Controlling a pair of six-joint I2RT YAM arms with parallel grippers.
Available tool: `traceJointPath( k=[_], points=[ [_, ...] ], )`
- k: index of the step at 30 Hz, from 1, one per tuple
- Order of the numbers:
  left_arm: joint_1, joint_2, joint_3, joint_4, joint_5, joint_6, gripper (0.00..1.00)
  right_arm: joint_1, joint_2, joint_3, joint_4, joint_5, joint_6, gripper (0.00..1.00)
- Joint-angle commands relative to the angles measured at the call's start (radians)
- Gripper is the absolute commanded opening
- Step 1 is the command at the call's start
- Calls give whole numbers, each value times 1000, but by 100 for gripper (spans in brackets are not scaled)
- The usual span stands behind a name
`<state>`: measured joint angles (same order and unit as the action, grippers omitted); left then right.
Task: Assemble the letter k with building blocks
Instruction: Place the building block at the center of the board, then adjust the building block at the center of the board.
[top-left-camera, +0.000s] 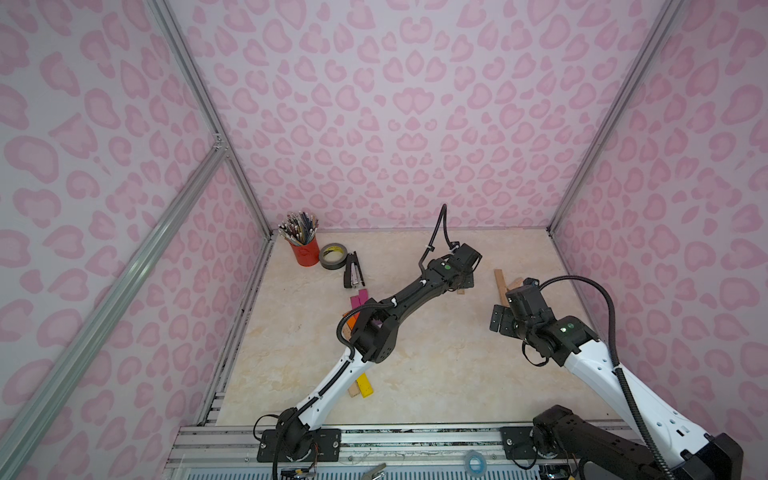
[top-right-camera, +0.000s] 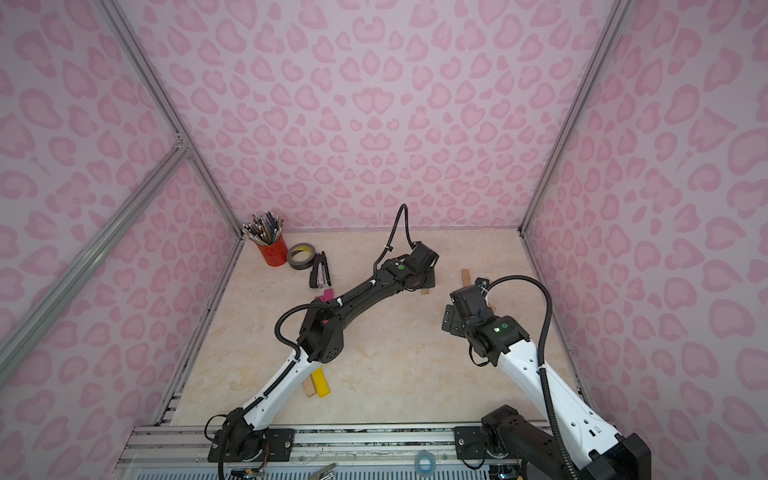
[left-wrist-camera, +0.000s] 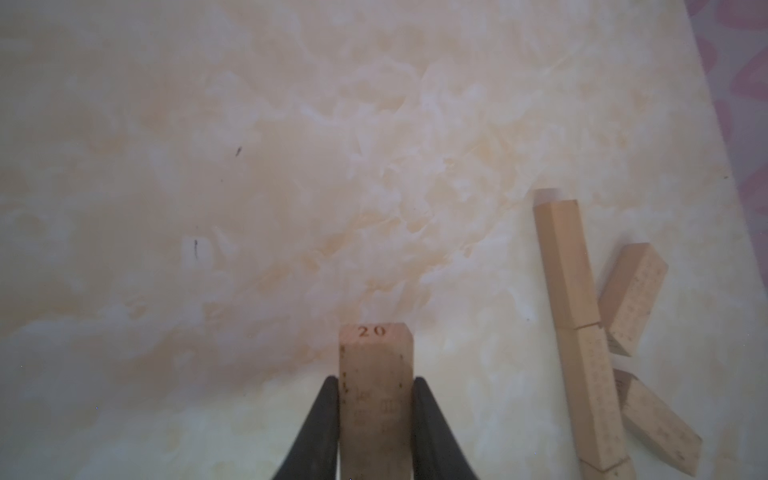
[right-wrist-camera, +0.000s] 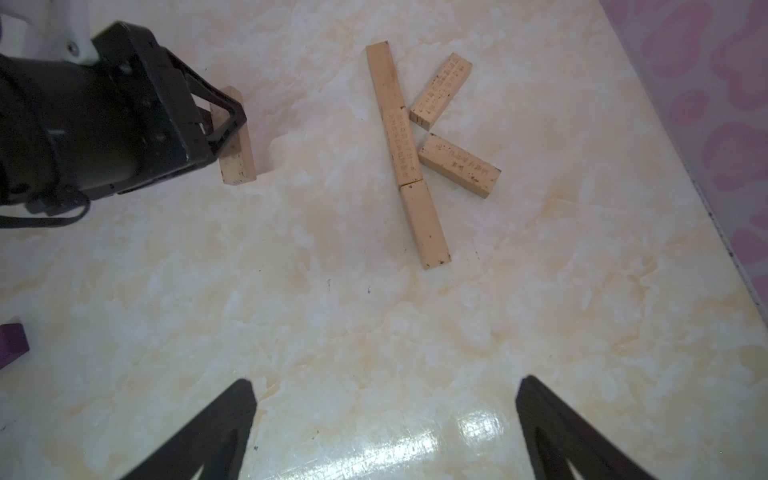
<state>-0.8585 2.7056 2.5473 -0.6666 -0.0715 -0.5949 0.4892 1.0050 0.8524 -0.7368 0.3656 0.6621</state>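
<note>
My left gripper (left-wrist-camera: 376, 380) is shut on a plain wood block (left-wrist-camera: 376, 357) stamped "20" on its end, held just above the table. In the right wrist view the same block (right-wrist-camera: 239, 166) hangs from the left gripper (right-wrist-camera: 226, 120), left of a K-like group. That group is three wood blocks end to end (right-wrist-camera: 401, 141) with two slanted blocks (right-wrist-camera: 440, 91) (right-wrist-camera: 459, 164) beside them. My right gripper (right-wrist-camera: 384, 384) is open over bare table. In a top view, pink and orange blocks (top-left-camera: 359, 299) and a yellow one (top-left-camera: 365, 385) lie under the left arm.
A red cup of pencils (top-left-camera: 305, 251), a tape roll (top-left-camera: 332, 256) and a black stapler (top-left-camera: 353, 271) stand at the back left. A purple block (right-wrist-camera: 12, 343) shows at the edge of the right wrist view. The pink wall runs close to the K group.
</note>
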Motion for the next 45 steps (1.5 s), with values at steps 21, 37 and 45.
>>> traceJointPath(
  k=[21,37,45],
  points=[
    [8,-109,4,-6,45,32,47,-5,24,59,-37,-13,4,99],
    [87,-1154,-1158,478,59,126,50,-8,416,292,-28,-110,-109,91],
    [88,-1565,-1544,535,153,320,60,-9,726,479,-1,-99,-200,74]
  ],
)
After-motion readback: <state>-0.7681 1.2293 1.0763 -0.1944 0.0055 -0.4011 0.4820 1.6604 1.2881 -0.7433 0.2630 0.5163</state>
